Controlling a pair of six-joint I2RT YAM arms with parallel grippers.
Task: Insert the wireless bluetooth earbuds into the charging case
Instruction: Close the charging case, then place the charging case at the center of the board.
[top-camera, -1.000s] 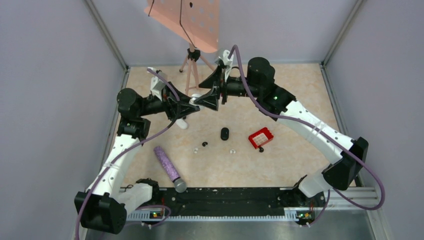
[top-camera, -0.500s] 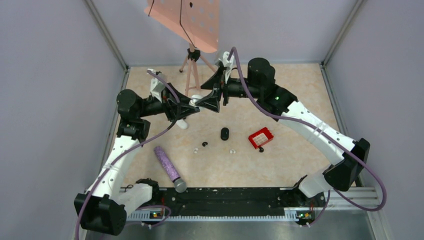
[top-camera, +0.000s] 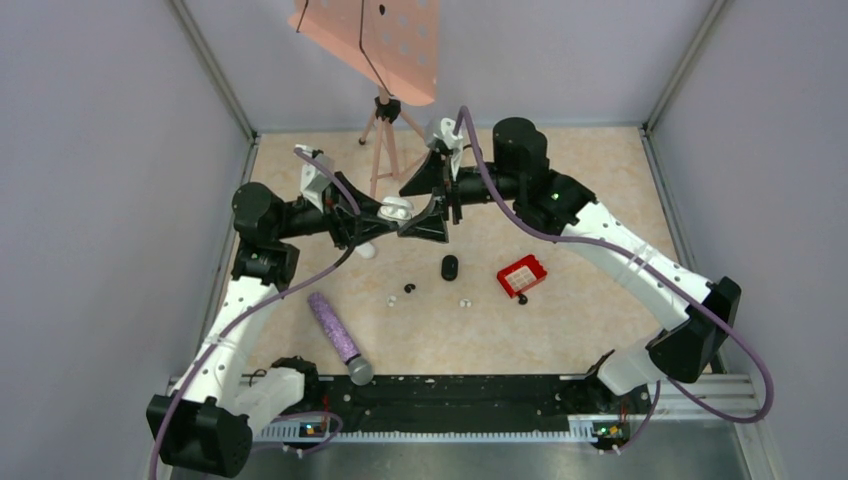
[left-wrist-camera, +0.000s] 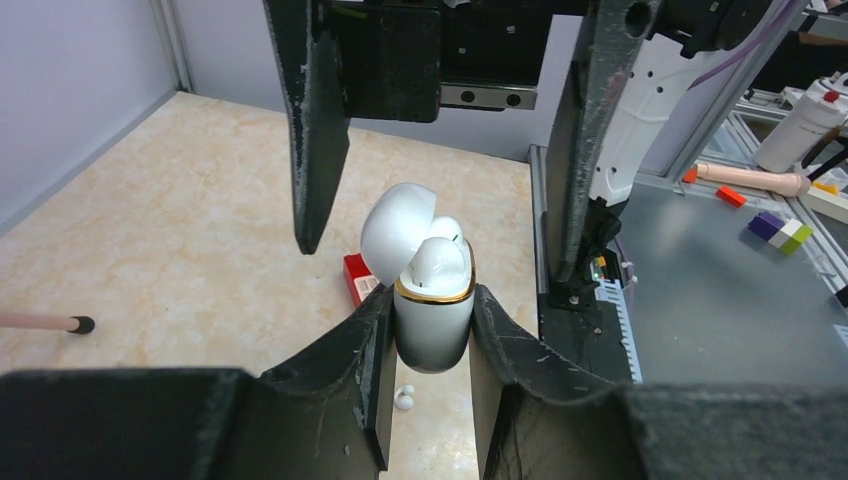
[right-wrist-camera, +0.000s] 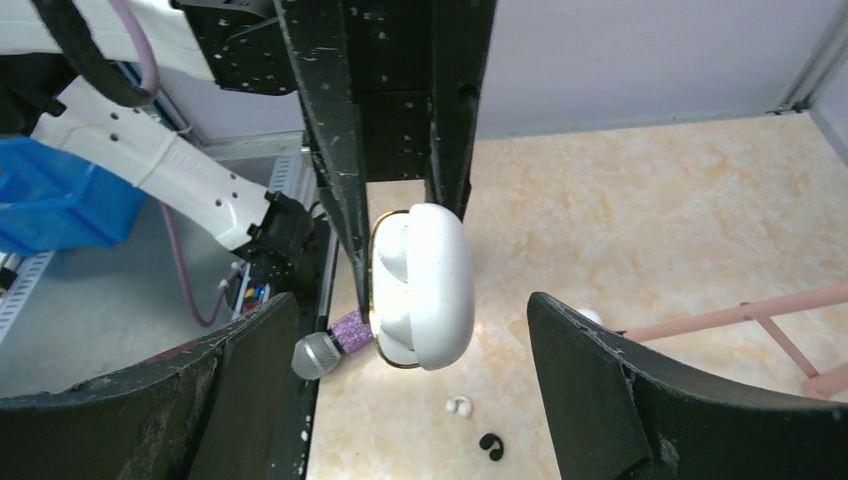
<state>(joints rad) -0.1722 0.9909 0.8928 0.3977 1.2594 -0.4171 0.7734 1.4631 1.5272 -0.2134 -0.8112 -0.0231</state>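
Note:
My left gripper (top-camera: 397, 212) is shut on the white charging case (top-camera: 398, 208) and holds it in the air above the table's back middle. In the left wrist view the gripper (left-wrist-camera: 430, 300) pinches the case's body (left-wrist-camera: 433, 330). Its lid (left-wrist-camera: 398, 232) stands open, and white earbuds (left-wrist-camera: 441, 262) sit in its gold-rimmed mouth. My right gripper (top-camera: 428, 200) is open, its fingers spread on either side of the case without touching it. In the right wrist view (right-wrist-camera: 410, 296) the case (right-wrist-camera: 428, 285) hangs between them. Loose white earbuds (top-camera: 465, 302) (top-camera: 390, 299) lie on the table.
A red basket (top-camera: 521, 273), a black oval object (top-camera: 449, 267) and small black bits (top-camera: 409, 288) lie mid-table. A purple-handled microphone (top-camera: 338, 335) lies front left. A pink stand on a tripod (top-camera: 385, 120) is at the back. Grey walls close in the sides.
My right gripper has opened, and its fingers now straddle the case. My left gripper has shifted the case slightly toward the front.

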